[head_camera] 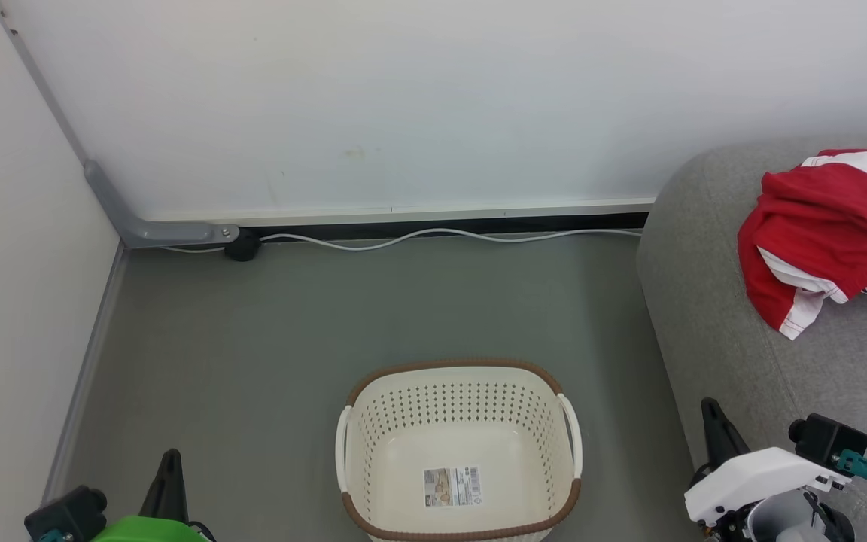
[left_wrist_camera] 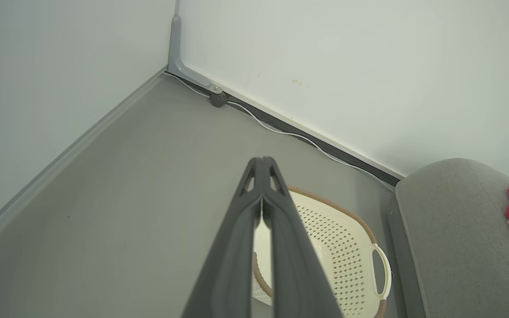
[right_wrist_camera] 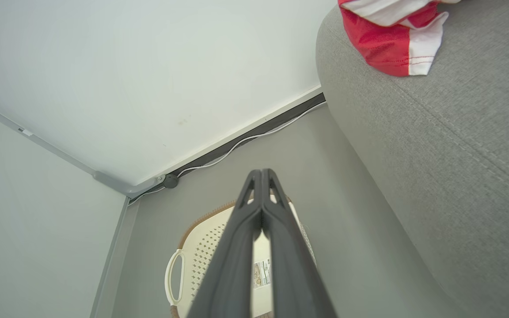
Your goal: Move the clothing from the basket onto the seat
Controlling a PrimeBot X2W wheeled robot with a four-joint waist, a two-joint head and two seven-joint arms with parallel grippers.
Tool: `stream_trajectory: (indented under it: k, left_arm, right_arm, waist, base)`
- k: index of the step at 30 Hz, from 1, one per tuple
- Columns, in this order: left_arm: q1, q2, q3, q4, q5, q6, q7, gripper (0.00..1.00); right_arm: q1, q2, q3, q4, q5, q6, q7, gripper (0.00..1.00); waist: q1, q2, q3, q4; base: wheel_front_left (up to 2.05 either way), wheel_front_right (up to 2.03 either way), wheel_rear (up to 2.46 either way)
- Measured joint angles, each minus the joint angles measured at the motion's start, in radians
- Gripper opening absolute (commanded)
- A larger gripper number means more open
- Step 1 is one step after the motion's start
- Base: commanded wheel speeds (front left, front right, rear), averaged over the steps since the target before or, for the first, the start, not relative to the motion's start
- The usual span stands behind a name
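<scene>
The white wall [head_camera: 403, 98] stands behind the basket [head_camera: 448, 366], and the grey floor [head_camera: 268, 316] spreads under it and out to its left. To the basket's right is the seat [head_camera: 712, 248], a broad grey upholstered cushion with a rounded corner, far bigger than the basket and close beside it without touching.

The basket itself sits upright on the floor: cream, perforated, with a brown woven-look rim and a white handle on each side.

The clothing [head_camera: 825, 226] lies well to the basket's right and further back, bunched on top of the seat. It is red with white panels and stripes, and one white-edged corner droops towards the cushion's edge.

My left gripper [left_wrist_camera: 262, 165] hangs to the basket's left, near its front corner, with both long dark fingers pressed together tip to tip. My right gripper [right_wrist_camera: 261, 176] is off the basket's front right, in front of the seat's edge, and its fingers are pressed together too.

A white cable [head_camera: 418, 237] runs along the foot of the wall behind the basket. A small paper sticker [head_camera: 451, 486] lies on the basket's floor.
</scene>
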Motion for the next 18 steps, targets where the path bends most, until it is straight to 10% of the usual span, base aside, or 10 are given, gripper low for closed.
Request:
stream_trajectory:
  k: [18]
  left_arm:
    - [-0.034,-0.024,0.057,0.011,-0.192,-0.044,0.061,0.00]
  right_arm:
    - [-0.031,0.002,-0.063,-0.016,0.230,0.035,0.062,0.00]
  waist:
    - [0.0000,0.0000,0.012,-0.007]
  base:
    - [0.00,0.00,0.00]
